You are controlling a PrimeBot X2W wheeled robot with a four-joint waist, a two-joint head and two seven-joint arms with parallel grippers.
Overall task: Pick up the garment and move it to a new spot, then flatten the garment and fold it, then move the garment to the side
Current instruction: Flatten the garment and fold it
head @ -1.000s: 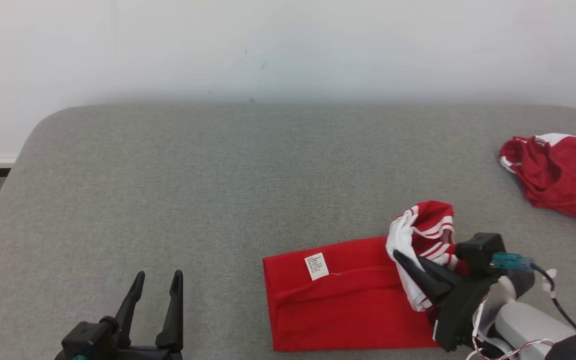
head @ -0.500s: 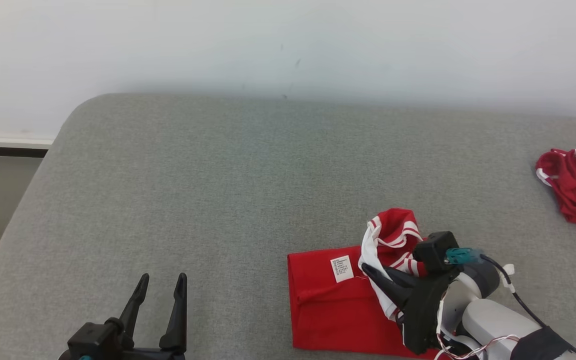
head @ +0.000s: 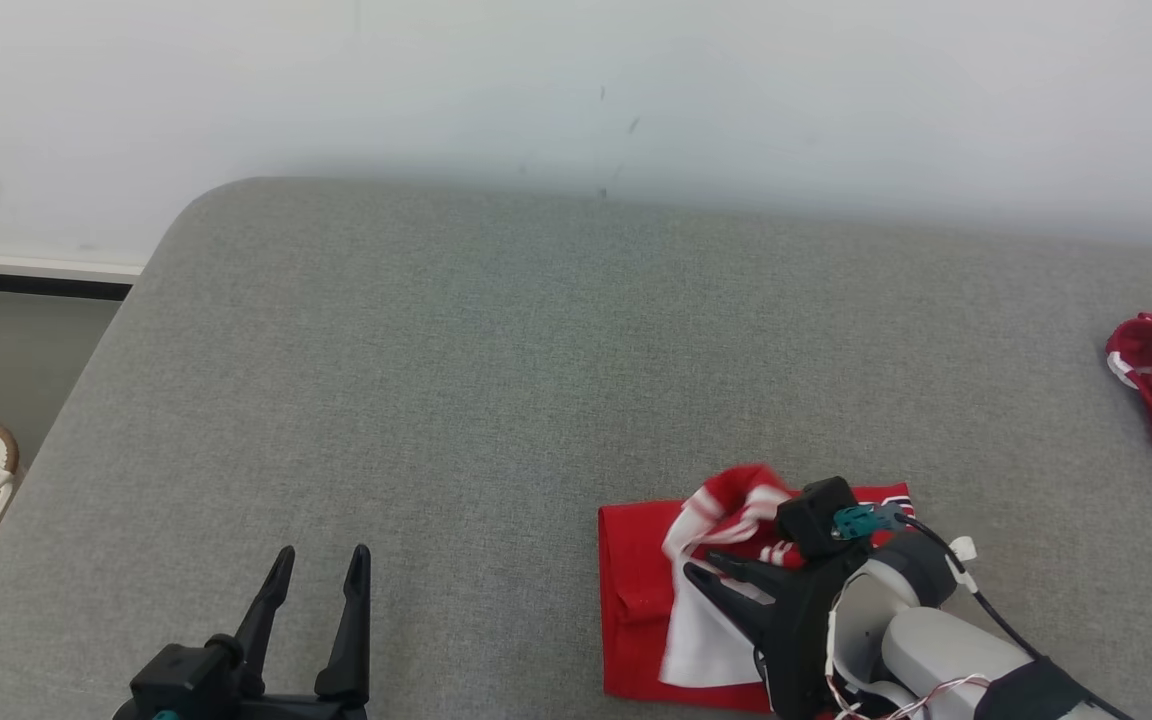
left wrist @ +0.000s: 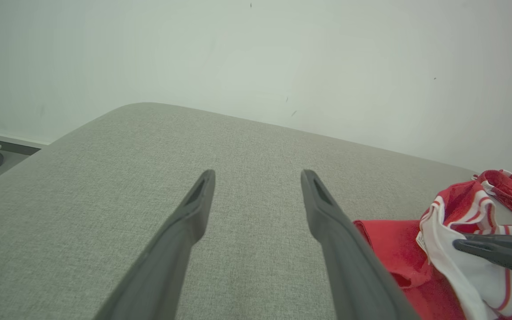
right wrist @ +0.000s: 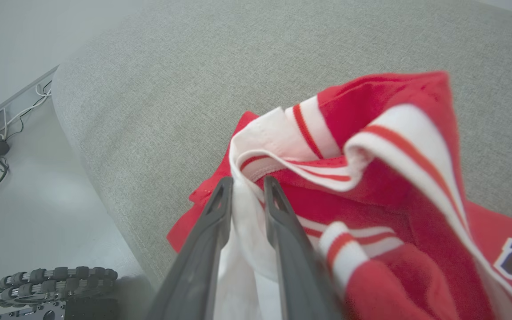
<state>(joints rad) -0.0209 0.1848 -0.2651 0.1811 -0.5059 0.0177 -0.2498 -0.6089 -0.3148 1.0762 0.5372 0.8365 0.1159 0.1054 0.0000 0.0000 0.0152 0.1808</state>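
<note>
Right wrist view has my right claw [right wrist: 246, 189] opening to let go of the white edge of the red-and-white jersey [right wrist: 385, 178], half folded near the grey cushion's [right wrist: 194, 66] front edge; mid-fold, I judge, so next I lay this flap flat, left claw [head: 322, 552] spread and empty.

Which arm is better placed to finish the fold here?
Right. The right gripper is letting go of the garment, at its white edge; the left gripper hangs open over bare cushion, apart from it.

we see soft, even light, faint shadow low on the wall [head: 536, 90], the garment [right wrist: 385, 102] blurred at its raised fold, our wrist views bowed
</note>
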